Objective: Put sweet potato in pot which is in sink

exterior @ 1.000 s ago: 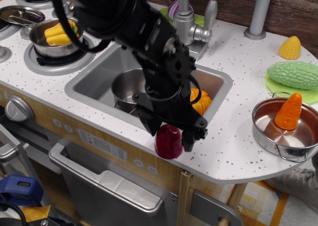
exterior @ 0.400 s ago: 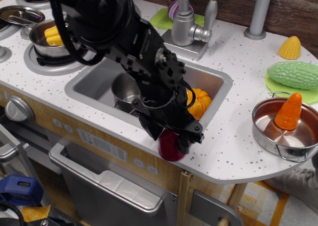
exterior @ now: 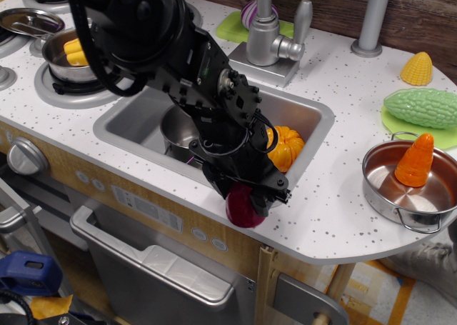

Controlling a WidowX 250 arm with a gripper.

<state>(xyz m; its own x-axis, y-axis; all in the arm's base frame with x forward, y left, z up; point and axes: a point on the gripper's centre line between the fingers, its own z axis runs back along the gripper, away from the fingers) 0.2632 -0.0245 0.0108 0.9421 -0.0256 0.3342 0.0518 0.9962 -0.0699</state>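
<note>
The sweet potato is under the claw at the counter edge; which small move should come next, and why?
Probably close the claw on the sweet potato and lift it. The claw sits right over it at the counter's front edge, and the pot waits in the sink behind. Whether the grip is already firm cannot be told.

Dark wood-plank wall [exterior: 428,18] behind speckled countertop [exterior: 343,218].

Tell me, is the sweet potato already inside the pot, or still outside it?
Outside. The sweet potato sits on the countertop's front edge under the gripper, while the pot stands in the sink.
</note>
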